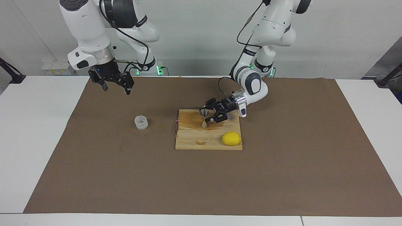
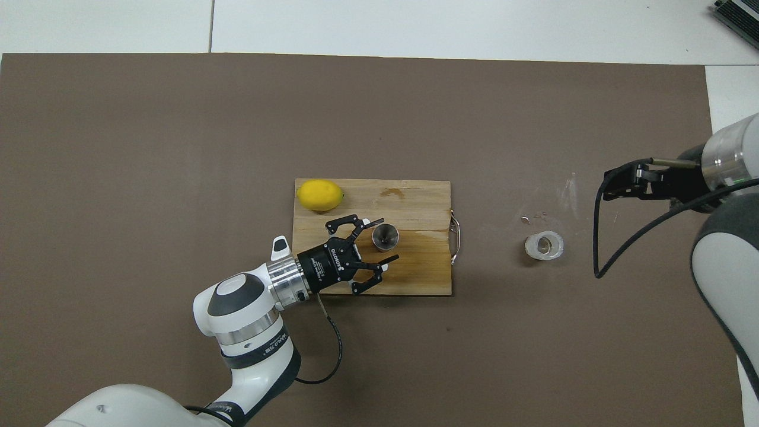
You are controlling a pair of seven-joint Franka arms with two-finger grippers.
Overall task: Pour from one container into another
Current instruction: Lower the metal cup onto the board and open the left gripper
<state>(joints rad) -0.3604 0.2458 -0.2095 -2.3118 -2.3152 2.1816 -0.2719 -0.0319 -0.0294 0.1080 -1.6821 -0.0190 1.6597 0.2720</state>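
Note:
The steel jigger (image 1: 204,118) (image 2: 385,236) stands upright on the wooden cutting board (image 1: 194,142) (image 2: 424,201). My left gripper (image 1: 209,115) (image 2: 386,240) is low over the board, open, with a finger on either side of the jigger and a gap showing between them and it. The knobbly whitish glass cup (image 1: 141,122) (image 2: 544,246) sits on the brown mat toward the right arm's end. My right gripper (image 1: 116,90) (image 2: 621,181) hangs open and empty above the mat, nearer that end's edge than the cup.
A yellow lemon (image 1: 231,138) (image 2: 320,195) lies on the board's corner farthest from the robots, toward the left arm's end. A wet patch darkens the board (image 2: 424,246) around the jigger. A wire handle (image 2: 455,237) sticks out toward the cup.

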